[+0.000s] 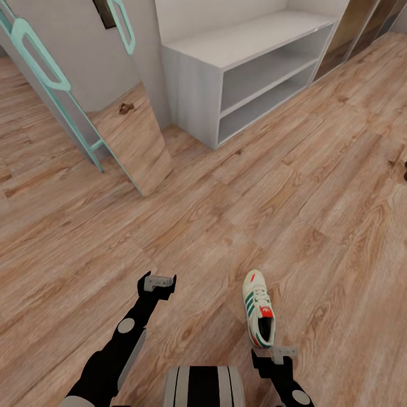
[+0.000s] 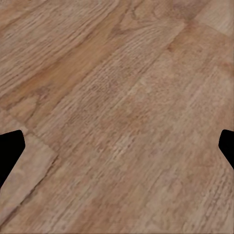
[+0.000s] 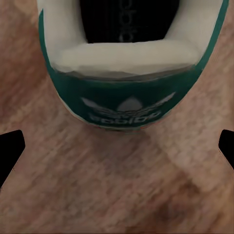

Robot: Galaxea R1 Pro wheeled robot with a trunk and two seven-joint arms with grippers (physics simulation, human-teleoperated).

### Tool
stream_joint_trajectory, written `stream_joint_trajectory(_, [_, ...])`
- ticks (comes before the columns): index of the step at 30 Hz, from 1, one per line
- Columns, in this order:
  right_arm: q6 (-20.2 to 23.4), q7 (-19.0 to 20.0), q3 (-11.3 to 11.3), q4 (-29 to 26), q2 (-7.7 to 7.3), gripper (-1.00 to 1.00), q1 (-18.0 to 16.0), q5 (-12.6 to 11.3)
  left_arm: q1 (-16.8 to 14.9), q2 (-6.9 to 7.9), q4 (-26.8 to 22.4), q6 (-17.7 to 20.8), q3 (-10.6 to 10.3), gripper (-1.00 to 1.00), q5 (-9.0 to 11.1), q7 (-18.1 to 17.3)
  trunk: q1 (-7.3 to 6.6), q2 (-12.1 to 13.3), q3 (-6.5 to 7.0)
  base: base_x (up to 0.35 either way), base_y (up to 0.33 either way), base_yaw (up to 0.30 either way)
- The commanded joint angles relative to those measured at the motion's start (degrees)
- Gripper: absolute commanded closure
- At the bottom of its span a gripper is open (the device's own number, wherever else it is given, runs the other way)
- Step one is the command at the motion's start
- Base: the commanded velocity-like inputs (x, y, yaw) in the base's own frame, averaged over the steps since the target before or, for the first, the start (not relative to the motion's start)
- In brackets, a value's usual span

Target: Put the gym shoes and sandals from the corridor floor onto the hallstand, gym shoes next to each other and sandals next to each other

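- Nearest the robot, the right gripper (image 1: 273, 354) hangs low over the corridor floor (image 1: 186, 226), just behind the heel of the one gym shoe (image 1: 258, 308) on view. Its jaws stand apart and hold nothing; in the right wrist view both dark fingertips (image 3: 10, 146) sit wide at the picture's sides.
- That wrist view looks straight at the shoe's green heel tab (image 3: 124, 105) and open collar, so the gripper seems lined up with the heel but not yet around it.
- The gym shoe lies on its sole on bare planks, toe pointing away from the robot towards the rack, well short of it.
- The left gripper (image 1: 157, 281) hovers over bare floor beside the shoe, apart from it, jaws apart and empty; its wrist view shows wood grain between the fingertips (image 2: 9, 146).
- Judged step: the approach to the first pick, with nothing yet on the rack.
- Next move, as I judge it: ease the right gripper forward and down so the fingers straddle the heel or collar, close, then lift clear.
- Further off, the hallstand (image 1: 249, 39) stands against the wall, its flat top and two open shelves bare.
- A small dark object at the far right edge of the floor is too cropped to identify.
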Motion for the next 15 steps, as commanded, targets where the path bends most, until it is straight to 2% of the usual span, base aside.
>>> stream_joint_trajectory(1, [-0.2, 0.1, 0.0, 0.0, 0.01, -1.00, 0.0, 0.0, 0.0, 0.01, 0.0, -0.2, 0.0, -1.00, 0.1, 0.1, 0.00, 0.0, -0.03, 0.120, 0.000, 0.000])
stream_joint_trajectory(8, [-0.2, 0.1, 0.0, 0.0, 0.01, -1.00, 0.0, -0.1, 0.0, 0.01, 0.0, -0.2, -0.1, -1.00, 0.1, 0.0, 0.00, 0.0, -0.03, 0.239, 0.000, 0.000])
stream_joint_trajectory(15, [-0.2, 0.1, 0.0, 0.0, 0.01, -1.00, 0.0, 0.0, 0.0, 0.01, 0.0, -0.2, -0.1, -1.00, 0.1, 0.0, 0.00, 0.0, -0.03, 0.037, 0.000, 0.000])
